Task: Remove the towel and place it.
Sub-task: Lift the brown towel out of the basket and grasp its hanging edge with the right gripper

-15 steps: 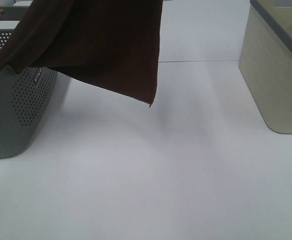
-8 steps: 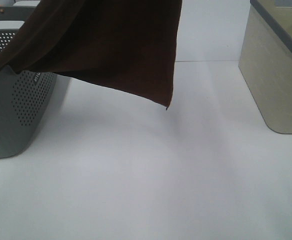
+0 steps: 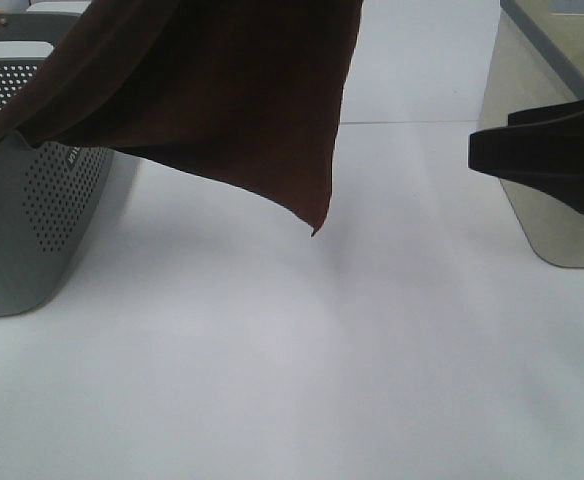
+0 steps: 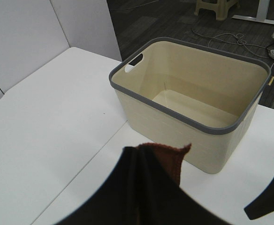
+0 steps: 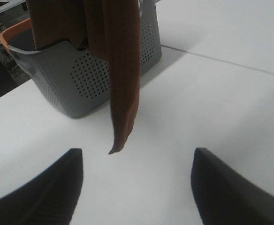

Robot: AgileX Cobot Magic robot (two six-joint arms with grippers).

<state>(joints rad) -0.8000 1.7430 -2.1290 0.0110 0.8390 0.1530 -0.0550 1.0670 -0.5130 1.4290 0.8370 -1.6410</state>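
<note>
Right hand (image 5: 138, 152) level, jaws wide, towel (image 5: 123, 70) ahead.

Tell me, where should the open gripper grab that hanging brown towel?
Likely the free lower corner of the towel, coming from the right, where the open right gripper is. That corner hangs clear of the grey basket and table, its straight edge facing that side.

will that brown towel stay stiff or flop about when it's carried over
Probably floppy: the towel hangs in soft folds, its free corner drooping to a point. It will likely sway when moved. It may drag on the grey basket, since part of it drapes over the rim.
</note>
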